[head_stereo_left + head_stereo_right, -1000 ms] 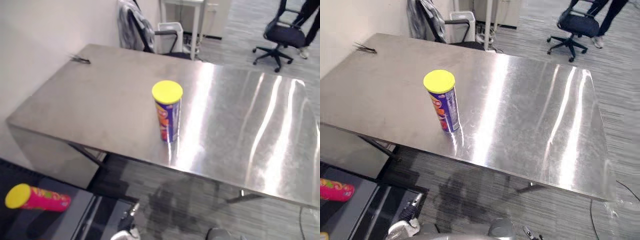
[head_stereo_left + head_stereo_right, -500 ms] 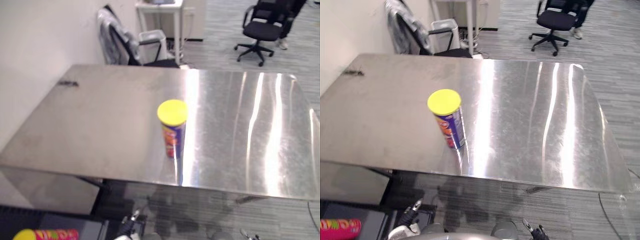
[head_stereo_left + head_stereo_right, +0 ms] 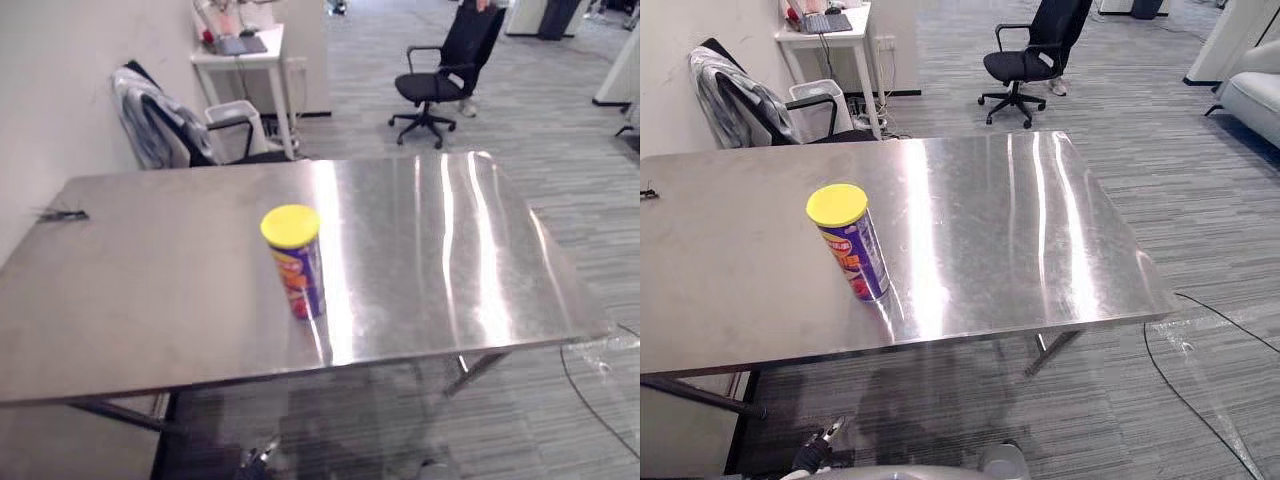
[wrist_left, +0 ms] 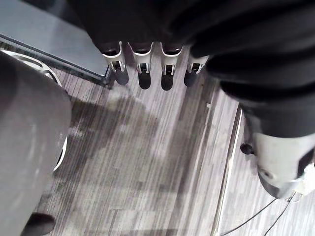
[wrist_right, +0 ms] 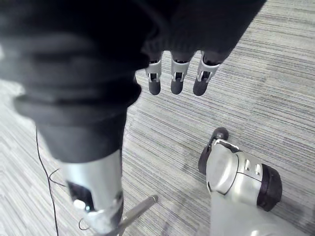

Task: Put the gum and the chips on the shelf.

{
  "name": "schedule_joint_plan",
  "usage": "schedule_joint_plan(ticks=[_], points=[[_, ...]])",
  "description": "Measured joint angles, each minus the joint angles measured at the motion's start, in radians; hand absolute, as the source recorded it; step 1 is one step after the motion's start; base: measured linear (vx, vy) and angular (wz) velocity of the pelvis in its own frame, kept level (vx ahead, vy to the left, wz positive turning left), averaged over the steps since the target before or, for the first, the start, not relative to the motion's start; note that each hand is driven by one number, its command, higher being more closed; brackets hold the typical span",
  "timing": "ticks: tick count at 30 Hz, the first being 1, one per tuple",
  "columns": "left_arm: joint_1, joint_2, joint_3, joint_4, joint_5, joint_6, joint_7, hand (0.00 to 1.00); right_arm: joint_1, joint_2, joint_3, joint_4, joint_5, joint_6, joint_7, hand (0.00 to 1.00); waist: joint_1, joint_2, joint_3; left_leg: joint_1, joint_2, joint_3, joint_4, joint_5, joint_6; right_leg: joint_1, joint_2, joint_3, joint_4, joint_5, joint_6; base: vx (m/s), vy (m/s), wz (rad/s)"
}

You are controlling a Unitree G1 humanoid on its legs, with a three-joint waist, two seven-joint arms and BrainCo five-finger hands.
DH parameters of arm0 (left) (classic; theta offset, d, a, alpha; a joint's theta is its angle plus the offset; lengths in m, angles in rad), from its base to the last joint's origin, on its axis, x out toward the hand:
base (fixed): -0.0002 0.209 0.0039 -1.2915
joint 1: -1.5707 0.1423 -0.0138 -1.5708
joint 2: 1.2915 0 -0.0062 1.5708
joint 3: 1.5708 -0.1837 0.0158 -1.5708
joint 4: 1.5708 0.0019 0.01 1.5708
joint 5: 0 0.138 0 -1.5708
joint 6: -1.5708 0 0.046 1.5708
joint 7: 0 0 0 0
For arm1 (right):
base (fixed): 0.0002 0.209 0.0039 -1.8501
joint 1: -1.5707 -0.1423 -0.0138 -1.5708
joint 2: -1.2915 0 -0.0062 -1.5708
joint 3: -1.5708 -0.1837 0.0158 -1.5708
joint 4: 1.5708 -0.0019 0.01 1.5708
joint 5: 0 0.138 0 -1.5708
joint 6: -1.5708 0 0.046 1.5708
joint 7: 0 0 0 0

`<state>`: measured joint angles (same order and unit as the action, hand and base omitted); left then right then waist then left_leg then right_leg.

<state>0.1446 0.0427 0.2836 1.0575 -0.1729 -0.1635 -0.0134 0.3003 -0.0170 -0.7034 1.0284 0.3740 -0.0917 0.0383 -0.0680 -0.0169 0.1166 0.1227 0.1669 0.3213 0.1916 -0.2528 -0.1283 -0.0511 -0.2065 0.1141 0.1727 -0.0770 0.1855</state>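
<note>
The chips can [image 3: 295, 262] stands upright on the tabletop [image 3: 140, 300], about midway across and nearer the front edge than the back. A small object [image 3: 63, 214] lies on the tabletop by its left edge, well apart from the can. Behind the tabletop's back left corner stands a chair [image 3: 160, 130] with cloth draped over it. A bin [image 3: 232, 118] sits just right of the chair, with a small desk [image 3: 240, 47] behind the bin. An office chair [image 3: 435, 75] stands farther back on the floor, to the right.
</note>
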Motion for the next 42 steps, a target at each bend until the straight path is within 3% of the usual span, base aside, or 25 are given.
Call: schedule_joint_plan(ticks=[2, 10, 14, 17, 20, 22, 23, 24, 25, 30, 34, 37, 40, 42], points=[[0.000, -0.001, 0.000, -0.005, -0.001, 0.000, 0.003, 0.00, -0.001, 0.003, -0.004, -0.006, 0.000, 0.000, -0.006, 0.00, 0.004, -0.019, 0.006, 0.001, -0.004, 0.004, 0.001, 0.003, -0.006, -0.008, -0.006, -0.008, 0.007, -0.037, 0.015, -0.15, -0.116, -0.17], [0.008, -0.021, -0.015, -0.042, -0.001, -0.001, 0.007, 0.00, -0.003, 0.017, -0.007, -0.071, 0.002, 0.000, -0.008, 0.00, 0.022, -0.016, 0.004, -0.005, 0.016, -0.011, -0.012, 0.025, -0.027, -0.031, 0.019, -0.027, 0.059, -0.062, 0.006, -0.06, -0.068, 0.07], [0.009, -0.018, -0.020, -0.042, -0.003, -0.001, 0.007, 0.00, -0.013, 0.019, -0.069, -0.125, 0.106, -0.001, -0.038, 0.00, 0.022, -0.018, 0.001, -0.021, 0.008, -0.032, 0.005, 0.023, -0.026, -0.030, 0.007, -0.038, 0.072, -0.065, 0.011, 0.05, 0.021, 0.12], [0.013, -0.021, -0.014, -0.040, 0.000, 0.000, 0.008, 0.00, -0.013, 0.019, -0.153, -0.303, 0.138, -0.004, -0.086, 0.00, 0.015, -0.010, -0.012, -0.041, 0.016, -0.042, 0.046, -0.003, -0.024, -0.028, 0.006, -0.048, 0.079, -0.067, 0.011, 0.11, 0.049, 0.08], [0.013, -0.025, -0.010, -0.041, 0.008, 0.001, 0.010, 0.00, -0.003, 0.018, -0.195, -0.657, 0.096, -0.021, -0.193, 0.00, 0.013, -0.010, -0.015, -0.060, 0.019, -0.061, 0.070, -0.023, -0.022, -0.021, 0.001, -0.064, 0.078, -0.067, 0.011, 0.08, 0.047, 0.18], [0.013, -0.031, -0.012, -0.043, 0.035, 0.000, 0.011, 0.00, -0.007, 0.002, -0.195, -0.946, -0.085, -0.031, -0.304, 0.00, 0.013, -0.011, -0.018, -0.071, 0.019, -0.083, 0.082, -0.034, -0.019, -0.011, -0.002, -0.082, 0.078, -0.068, 0.009, 0.06, 0.037, 0.24], [0.012, -0.031, -0.013, -0.044, 0.039, 0.000, 0.012, 0.00, -0.014, -0.005, -0.198, -1.003, -0.142, -0.032, -0.329, 0.00, 0.013, -0.011, -0.019, -0.075, 0.019, -0.087, 0.087, -0.037, -0.020, -0.011, -0.002, -0.083, 0.078, -0.070, 0.009, 0.05, 0.036, 0.18], [0.013, -0.028, -0.018, -0.047, 0.042, -0.001, 0.013, 0.00, -0.038, -0.016, -0.210, -1.093, -0.273, -0.027, -0.383, 0.00, 0.014, -0.016, -0.024, -0.085, 0.018, -0.094, 0.096, -0.043, -0.019, -0.011, -0.005, -0.087, 0.078, -0.077, 0.011, 0.06, 0.032, 0.18], [0.016, -0.023, -0.026, -0.052, 0.045, -0.001, 0.016, 0.00, -0.077, -0.023, -0.237, -1.154, -0.376, -0.021, -0.425, 0.00, 0.014, -0.021, -0.028, -0.092, 0.014, -0.109, 0.096, -0.043, -0.019, -0.011, -0.009, -0.091, 0.078, -0.085, 0.012, 0.06, 0.025, 0.21], [0.017, -0.007, -0.076, -0.041, 0.078, 0.000, 0.018, 0.00, -0.200, -0.049, -0.329, -1.296, -0.625, 0.008, -0.525, 0.00, -0.006, -0.015, -0.045, -0.124, 0.011, -0.149, 0.093, -0.043, -0.019, -0.012, -0.006, -0.107, 0.073, -0.087, 0.009, 0.07, 0.015, 0.23], [0.016, -0.001, -0.102, -0.038, 0.114, 0.000, 0.017, 0.00, -0.242, -0.065, -0.352, -1.432, -0.697, 0.013, -0.550, 0.00, -0.011, -0.008, -0.052, -0.136, 0.007, -0.177, 0.092, -0.043, -0.020, -0.008, -0.008, -0.114, 0.073, -0.086, 0.009, 0.07, 0.018, 0.17], [0.014, 0.003, -0.101, -0.038, 0.116, 0.000, 0.017, 0.00, -0.246, -0.065, -0.324, -1.497, -0.683, -0.046, -0.540, 0.00, -0.009, -0.015, -0.060, -0.144, 0.006, -0.205, 0.092, -0.044, -0.020, 0.004, -0.009, -0.135, 0.071, -0.086, 0.008, 0.05, 0.008, 0.27], [0.014, 0.011, -0.111, -0.042, 0.115, 0.000, 0.017, 0.00, -0.258, -0.065, -0.247, -1.496, -0.586, -0.103, -0.461, 0.00, -0.007, -0.016, -0.067, -0.153, 0.002, -0.221, 0.091, -0.043, -0.019, 0.005, -0.012, -0.134, 0.068, -0.085, 0.008, 0.02, 0.001, 0.10], [0.014, 0.019, -0.112, -0.042, 0.107, 0.000, 0.017, 0.00, -0.255, -0.069, -0.115, -1.494, -0.450, -0.126, -0.358, 0.00, -0.003, -0.015, -0.068, -0.152, 0.000, -0.220, 0.090, -0.043, -0.019, 0.010, -0.014, -0.133, 0.056, -0.085, 0.008, 0.00, 0.000, 0.00]])
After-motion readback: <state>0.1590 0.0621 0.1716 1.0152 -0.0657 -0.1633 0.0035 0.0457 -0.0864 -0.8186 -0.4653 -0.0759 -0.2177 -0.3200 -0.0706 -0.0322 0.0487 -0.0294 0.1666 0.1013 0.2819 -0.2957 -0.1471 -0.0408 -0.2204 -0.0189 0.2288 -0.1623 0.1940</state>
